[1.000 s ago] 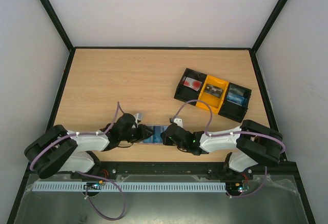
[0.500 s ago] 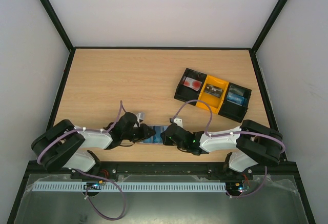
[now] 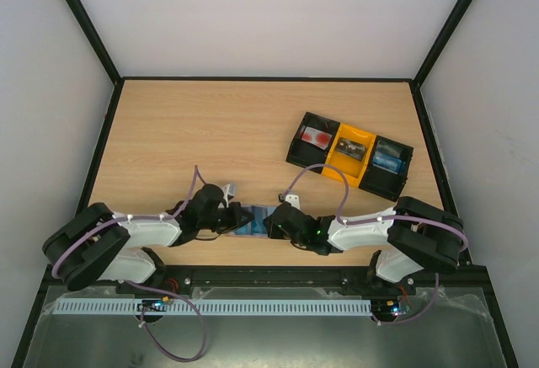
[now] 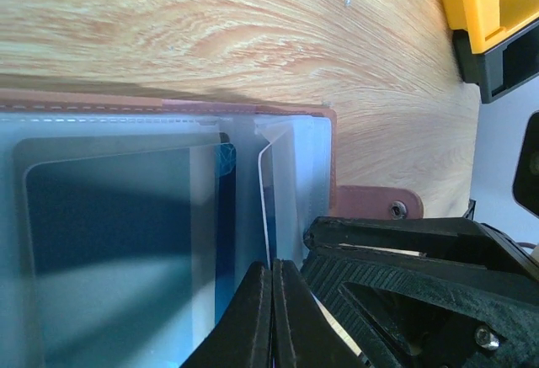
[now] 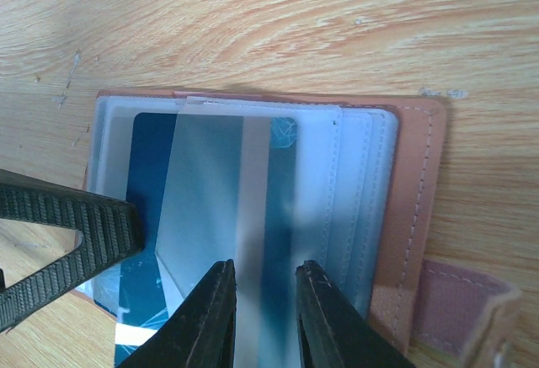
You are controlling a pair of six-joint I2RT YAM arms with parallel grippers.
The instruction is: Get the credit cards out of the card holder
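The card holder (image 3: 253,219) lies open on the table near the front edge, brown-edged, with clear sleeves over a blue card (image 5: 150,174). My left gripper (image 3: 234,219) is at its left side. In the left wrist view the left gripper (image 4: 272,271) is shut, and a thin pale sheet (image 4: 264,200), seen edge-on, runs into the tips. I cannot tell whether it is a card or a sleeve. My right gripper (image 3: 271,223) is over the holder's right half. Its tips (image 5: 263,275) stand a little apart above the sleeves (image 5: 354,183), with nothing between them.
A black-and-yellow three-compartment tray (image 3: 349,156) sits at the right rear, with a red card (image 3: 317,137) in its left bin and a blue one (image 3: 389,161) in its right. The holder's brown tab (image 5: 459,301) sticks out sideways. The table's front edge is just in front of both grippers.
The left gripper's jaws have closed at the holder's left side, and that arm has shifted slightly. The right arm and the holder have stayed put.
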